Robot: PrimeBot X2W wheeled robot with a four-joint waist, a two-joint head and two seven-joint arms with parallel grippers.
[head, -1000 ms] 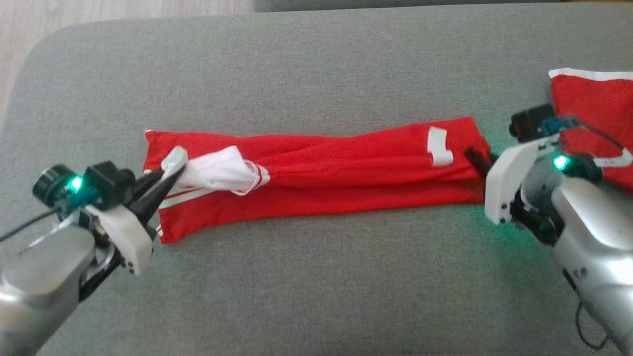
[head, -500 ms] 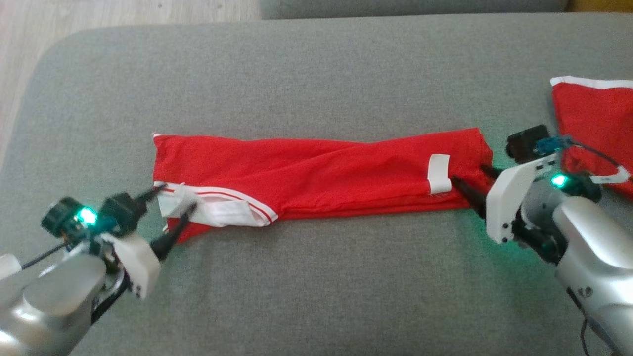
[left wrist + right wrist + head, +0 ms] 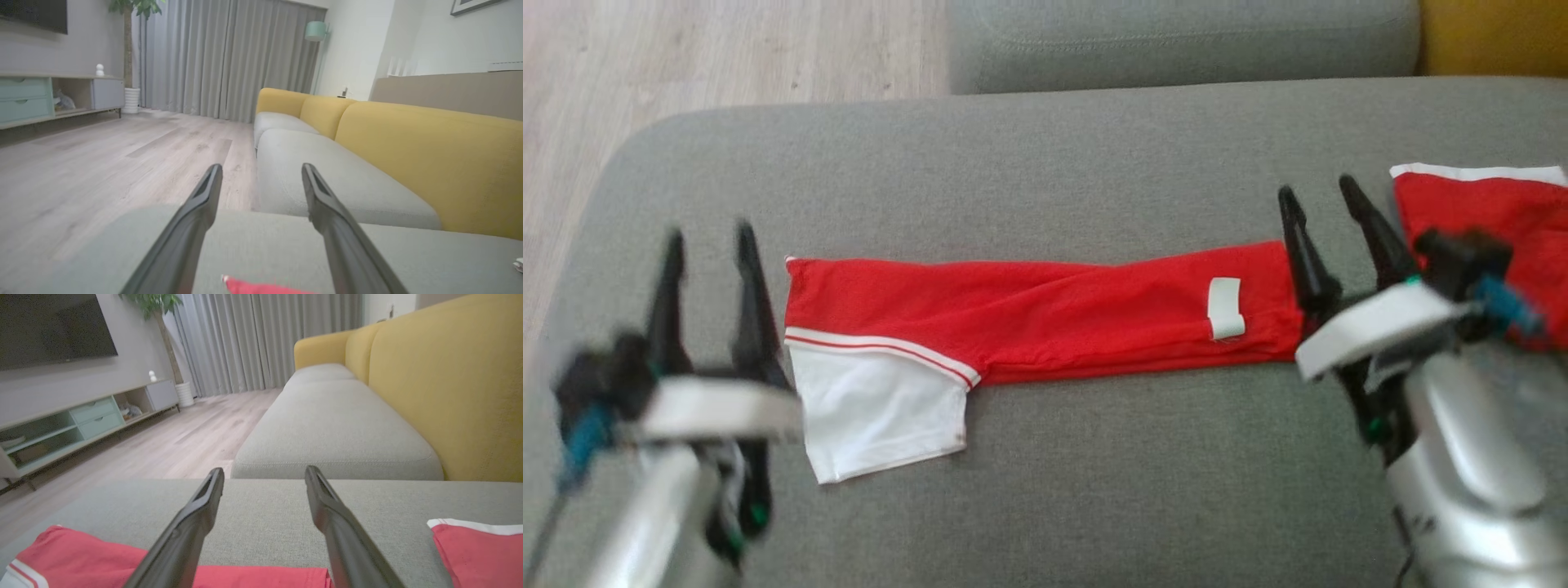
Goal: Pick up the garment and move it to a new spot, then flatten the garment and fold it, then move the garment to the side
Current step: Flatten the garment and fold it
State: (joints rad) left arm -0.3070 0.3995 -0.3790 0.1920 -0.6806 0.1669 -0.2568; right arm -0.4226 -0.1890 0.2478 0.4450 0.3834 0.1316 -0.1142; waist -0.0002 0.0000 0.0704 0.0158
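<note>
Garment [image 3: 1045, 314] lies in a long fold on grey cushion [image 3: 1045, 163]; left gripper [image 3: 708, 233] and right gripper [image 3: 1316, 187] spread wide, holding nothing.

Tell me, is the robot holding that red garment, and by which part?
Nothing is held. The fingers of the left gripper and the right gripper stand open with nothing between them; the red garment lies loose on the grey cushion.

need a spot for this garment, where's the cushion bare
Bare cushion behind the red garment and a broad strip in front. Crowded at right: the right gripper stands between it and a second red garment.
</note>
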